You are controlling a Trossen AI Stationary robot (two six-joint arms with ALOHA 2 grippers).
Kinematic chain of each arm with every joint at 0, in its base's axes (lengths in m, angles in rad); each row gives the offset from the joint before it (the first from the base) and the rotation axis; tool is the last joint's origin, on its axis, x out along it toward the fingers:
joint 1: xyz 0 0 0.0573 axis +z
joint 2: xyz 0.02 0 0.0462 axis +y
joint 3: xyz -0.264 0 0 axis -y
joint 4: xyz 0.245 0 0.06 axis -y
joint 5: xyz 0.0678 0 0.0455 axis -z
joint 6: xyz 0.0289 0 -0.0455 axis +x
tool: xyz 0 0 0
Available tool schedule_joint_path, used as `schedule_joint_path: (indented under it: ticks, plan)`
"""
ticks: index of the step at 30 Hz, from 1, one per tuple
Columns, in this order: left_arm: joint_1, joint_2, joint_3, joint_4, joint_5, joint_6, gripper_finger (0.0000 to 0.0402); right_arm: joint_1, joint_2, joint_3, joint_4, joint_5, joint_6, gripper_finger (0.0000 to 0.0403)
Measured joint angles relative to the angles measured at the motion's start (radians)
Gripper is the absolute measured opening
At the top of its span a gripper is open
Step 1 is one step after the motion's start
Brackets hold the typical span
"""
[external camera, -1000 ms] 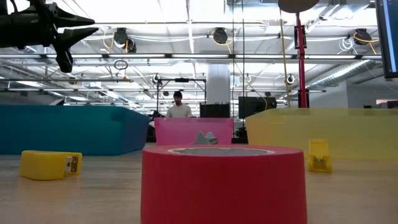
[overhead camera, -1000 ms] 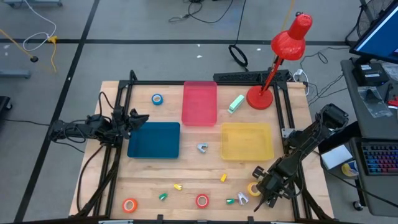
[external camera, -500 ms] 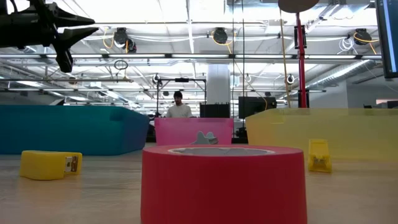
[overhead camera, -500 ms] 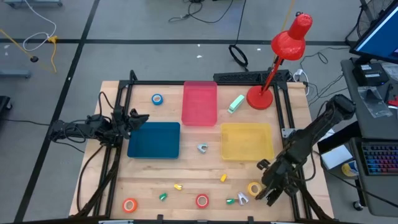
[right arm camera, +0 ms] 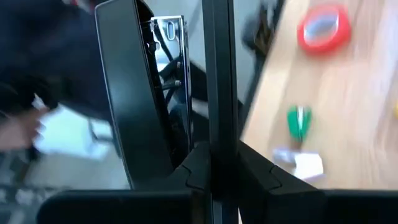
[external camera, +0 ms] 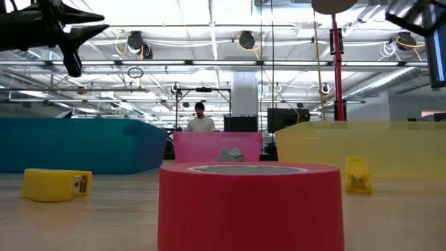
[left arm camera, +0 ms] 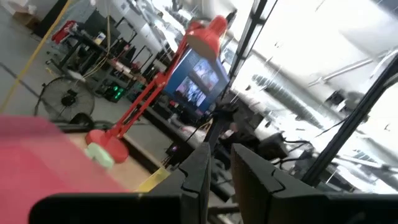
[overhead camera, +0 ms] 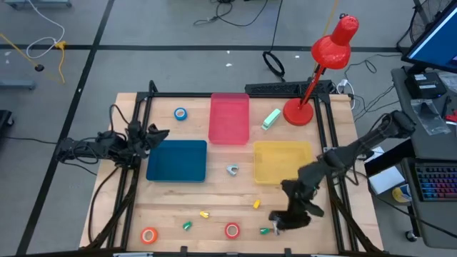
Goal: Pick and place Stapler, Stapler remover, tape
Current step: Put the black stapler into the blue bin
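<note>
The red tape [overhead camera: 232, 230] [external camera: 251, 206] lies flat near the near edge, with the orange tape [overhead camera: 148, 235] to its left. The blue tape [overhead camera: 181, 114] lies far left. The yellow tape is hidden. A pale green stapler [overhead camera: 270, 119] lies beside the lamp. One silver stapler remover [overhead camera: 233, 170] sits between the trays, another [right arm camera: 300, 165] near the right gripper. My right gripper [overhead camera: 280, 220] holds a black stapler over the near right part of the table. My left gripper [overhead camera: 158, 133] waits partly open at the blue tray's far left corner.
Pink tray [overhead camera: 229, 118], blue tray [overhead camera: 177, 160] and yellow tray [overhead camera: 283, 161] lie mid-table. A red desk lamp [overhead camera: 298, 112] stands far right. Small yellow pieces [overhead camera: 204, 213] [overhead camera: 256, 204] and green pieces [overhead camera: 187, 225] [overhead camera: 264, 230] are scattered near the near edge. Black frame rails [overhead camera: 328, 135] border the table.
My right arm has swung from the table's near right corner toward the left, along the near edge. Its gripper now covers the spot where the yellow tape lay. Nothing on the table has visibly moved.
</note>
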Motion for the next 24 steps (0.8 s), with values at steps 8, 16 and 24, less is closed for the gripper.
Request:
schedule_joint_path:
  ticks: [8,16,24]
  plan:
    - [0.0,0.1,0.0,0.193,0.0,0.004,0.0065,-0.233,0.023,0.002,0.29,0.001,0.011,0.0035]
    - [0.0,0.307,0.001,0.435,0.0,0.0,0.0065,-0.421,0.16,0.002,0.725,0.049,0.033,0.0035]
    - [-0.002,0.536,0.151,0.461,0.011,0.048,0.0065,-0.52,0.316,0.002,0.958,0.196,0.022,0.0035]
